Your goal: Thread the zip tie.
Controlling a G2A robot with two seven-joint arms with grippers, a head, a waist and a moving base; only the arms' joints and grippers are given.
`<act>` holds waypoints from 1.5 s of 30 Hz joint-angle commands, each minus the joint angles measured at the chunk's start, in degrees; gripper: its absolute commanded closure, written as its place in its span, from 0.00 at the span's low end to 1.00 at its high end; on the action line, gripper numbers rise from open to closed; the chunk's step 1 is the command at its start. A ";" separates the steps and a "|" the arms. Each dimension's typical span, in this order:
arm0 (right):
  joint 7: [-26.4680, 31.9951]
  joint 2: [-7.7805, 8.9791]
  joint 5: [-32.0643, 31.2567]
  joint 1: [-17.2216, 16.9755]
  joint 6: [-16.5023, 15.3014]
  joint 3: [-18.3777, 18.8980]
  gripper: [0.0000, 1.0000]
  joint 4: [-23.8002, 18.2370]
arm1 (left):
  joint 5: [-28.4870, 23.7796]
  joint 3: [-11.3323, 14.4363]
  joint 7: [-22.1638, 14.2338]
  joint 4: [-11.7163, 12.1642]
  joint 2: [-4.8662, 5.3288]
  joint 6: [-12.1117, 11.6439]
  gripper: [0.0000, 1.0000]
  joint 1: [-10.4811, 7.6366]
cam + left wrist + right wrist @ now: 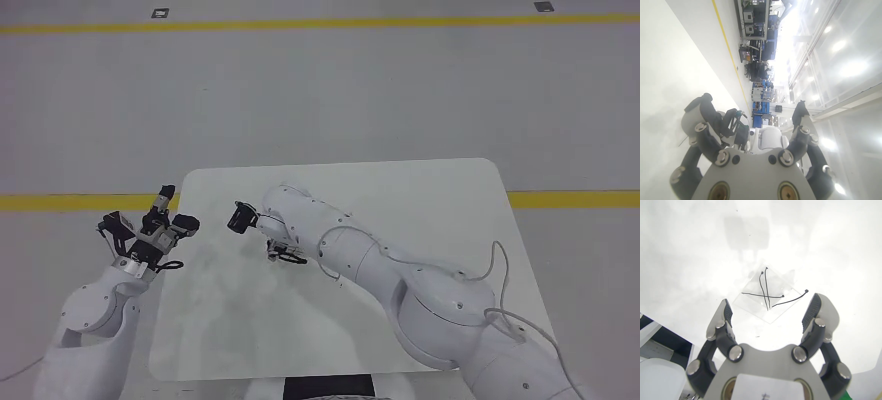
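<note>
White tabletop (430, 200), rounded at the corners, stands on a pale grey floor (320, 90) crossed by yellow lines (300, 23), one far off at 12 o'clock and one passing behind the table from 9 to 3 o'clock.

In the top view, the right arm (400, 275) comes in from the table's 5 o'clock side and lies across its middle. Its wrist end sits between 9 and 10 o'clock of the table's centre. The left arm (95, 310) stands off the table at about 8 o'clock, with its end at the 9 o'clock edge.

The right gripper (770, 299) hangs over the table with its ribbed fingers (811, 308) spread wide and nothing between them. The left gripper (753, 100) is tilted up toward the room rather than down at the table. Its fingers (800, 111) are also spread wide and hold nothing.

A clear sheet (776, 314) lies flat on the table beneath the right gripper, apart from its fingers. Four black zip ties (764, 295) rest on it. Two run nearly side by side and the third lies across them, so they cross near the sheet's middle. The fourth tie (788, 302) has its tail on the sheet and its head just past the sheet's edge, on the bare table. None of the ties is looped through its own head.
</note>
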 commanded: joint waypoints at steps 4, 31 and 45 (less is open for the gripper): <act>1.11 0.02 -0.81 -0.13 -0.05 0.77 0.71 -0.65 | 0.00 0.00 -0.02 0.00 0.00 0.00 0.00 0.00; -2.00 -4.47 -5.15 -2.50 -6.16 1.72 0.89 9.14 | 0.00 0.00 -0.02 0.00 0.00 0.00 0.00 0.00; -4.43 -5.76 -6.18 -3.20 -5.59 0.33 0.88 11.93 | 0.00 0.00 -0.02 0.00 0.00 0.00 0.00 0.00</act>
